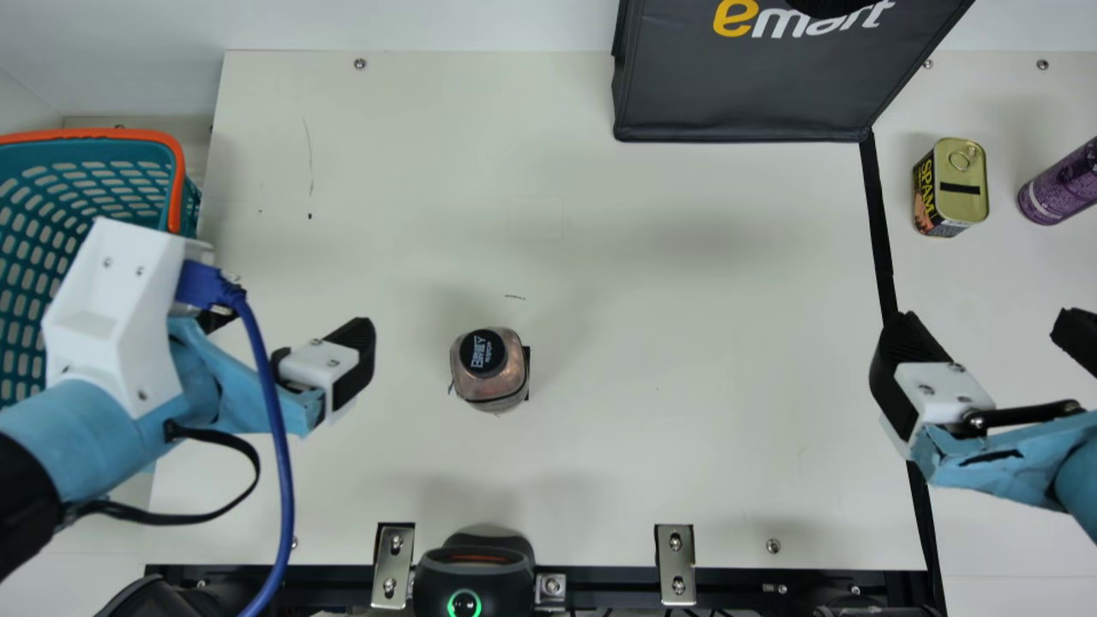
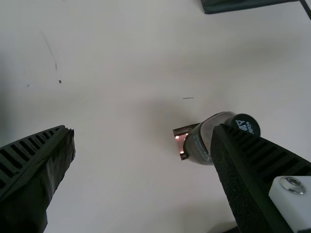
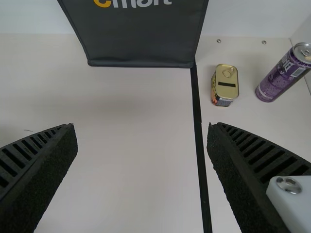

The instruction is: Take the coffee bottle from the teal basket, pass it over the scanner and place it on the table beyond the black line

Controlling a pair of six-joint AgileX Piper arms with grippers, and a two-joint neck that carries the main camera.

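And there stands the coffee bottle [image 1: 490,368], upright on the table [image 1: 686,411], short of the black line [image 1: 879,223]! The main view looks down onto its black cap [image 1: 482,352]; the left wrist view gives us its side, partly behind a ribbed finger [image 2: 257,165], with reddish light on a small dark piece [image 2: 181,140] by its base.

Over on the bottle's left, the left gripper [image 1: 290,332] is spread wide, nothing between its fingers, and it's apart from the bottle. Beyond that sits the teal basket [image 1: 94,184]; the scanner [image 1: 473,576] is on the bottle's near side.

Well to the bottle's right, the right gripper [image 1: 986,330] is wide too, pinching nothing. From its wrist, we get the gold-topped can [image 3: 225,82] and purple can [image 3: 282,75], across the line from the bottle.
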